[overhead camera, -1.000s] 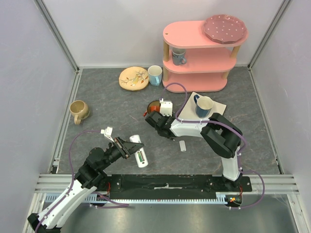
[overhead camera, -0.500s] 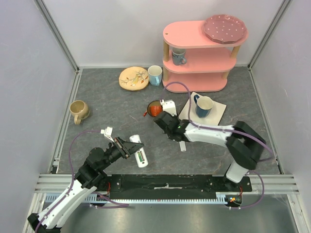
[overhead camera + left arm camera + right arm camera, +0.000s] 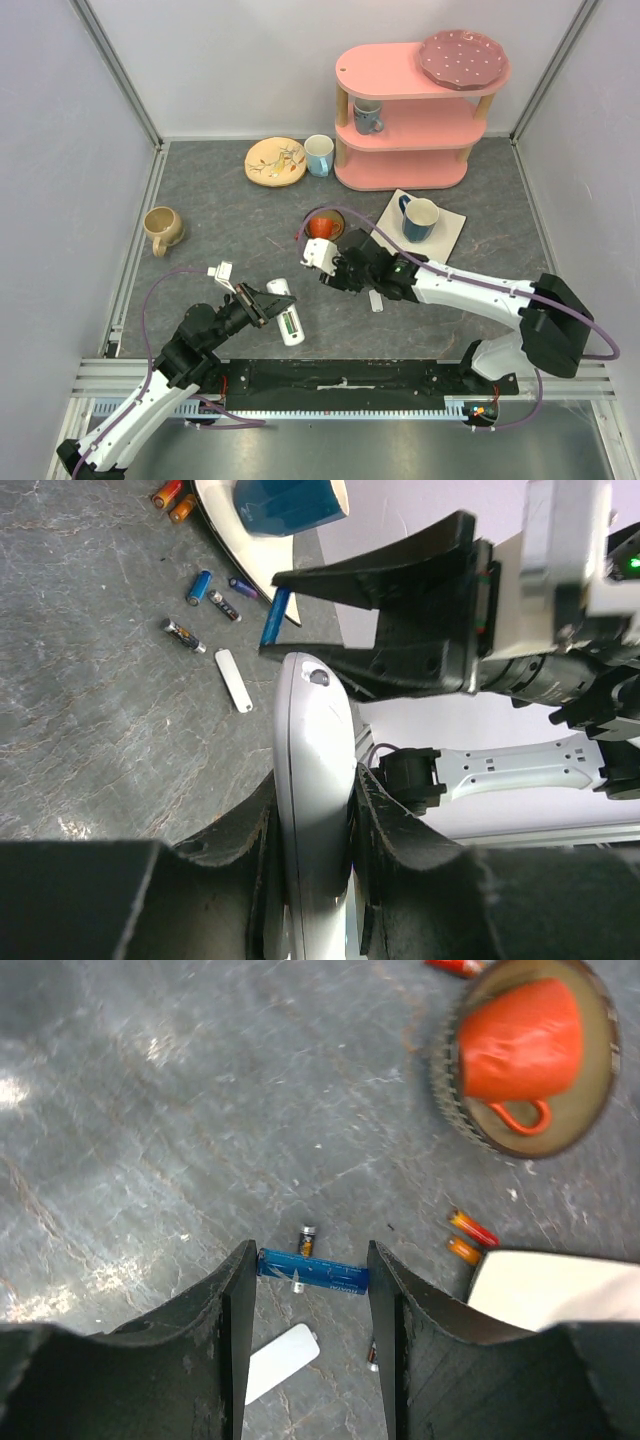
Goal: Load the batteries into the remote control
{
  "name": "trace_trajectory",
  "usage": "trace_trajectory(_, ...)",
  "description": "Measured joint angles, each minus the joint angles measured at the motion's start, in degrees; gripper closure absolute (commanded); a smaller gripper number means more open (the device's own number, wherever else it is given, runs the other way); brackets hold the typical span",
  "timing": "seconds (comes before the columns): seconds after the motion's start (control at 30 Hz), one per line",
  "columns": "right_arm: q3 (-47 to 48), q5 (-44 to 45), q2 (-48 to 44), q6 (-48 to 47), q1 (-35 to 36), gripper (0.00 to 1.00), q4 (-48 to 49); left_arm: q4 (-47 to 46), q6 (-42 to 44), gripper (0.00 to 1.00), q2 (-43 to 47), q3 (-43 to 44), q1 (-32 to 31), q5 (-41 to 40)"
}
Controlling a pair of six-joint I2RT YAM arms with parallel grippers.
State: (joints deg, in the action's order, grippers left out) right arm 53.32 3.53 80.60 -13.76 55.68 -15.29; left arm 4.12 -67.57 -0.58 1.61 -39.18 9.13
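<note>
Nearest my bases, my left gripper (image 3: 315,780) is clamped tight on the remote control (image 3: 315,810), a finger pressed against each broad face, the white bar's rounded end pointing away from the wrist. In the top view the remote sits slot side up in front of the left arm. Just past that rounded end my right gripper (image 3: 311,1258) stands about half closed, with a blue battery (image 3: 325,1274) held crosswise, one end against each finger; I cannot tell whether battery and remote touch. On the grey table (image 3: 220,215) below the right gripper lie loose batteries (image 3: 307,1237): a dark one right behind the held cell, and two red-orange ones (image 3: 470,1228) near the corner of the white napkin (image 3: 540,1290). A white cover plate (image 3: 280,1360) lies flat near the right gripper. Farther on, an orange cup (image 3: 520,1040) sits in a brown dish (image 3: 445,1080). A blue mug (image 3: 418,218) stands on the napkin. At the far side are a tan mug (image 3: 162,228), a patterned plate (image 3: 275,161), a pale blue mug (image 3: 319,155) and a pink shelf (image 3: 400,175) with a pink plate (image 3: 462,58) on top.
</note>
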Motion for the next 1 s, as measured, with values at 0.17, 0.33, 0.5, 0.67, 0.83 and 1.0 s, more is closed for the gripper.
trace_trajectory(0.17,-0.85,-5.57,3.06,-6.64,0.37,1.0,1.4,0.59,0.63,0.98,0.02,0.0,0.0,0.02)
trace_trajectory(0.33,-1.03,-9.22,8.09,-9.14,0.46,1.0,5.03,0.61,0.68,0.98,0.02,0.0,0.0,0.24)
trace_trajectory(0.5,-1.03,-10.8,14.38,-9.42,0.46,1.0,8.24,1.57,0.81,0.98,0.02,0.0,0.0,0.46)
trace_trajectory(0.67,-1.03,-11.87,16.06,-9.42,0.46,0.98,11.08,1.84,1.31,0.98,0.02,0.04,0.0,0.44)
trace_trajectory(0.83,-1.01,-12.9,17.33,-9.38,0.37,0.86,12.13,1.84,1.51,0.98,0.02,0.04,0.0,0.42)
trace_trajectory(1.0,-1.03,-12.94,18.12,-9.35,0.11,0.72,12.26,1.84,1.51,0.98,0.02,0.04,0.0,0.37)
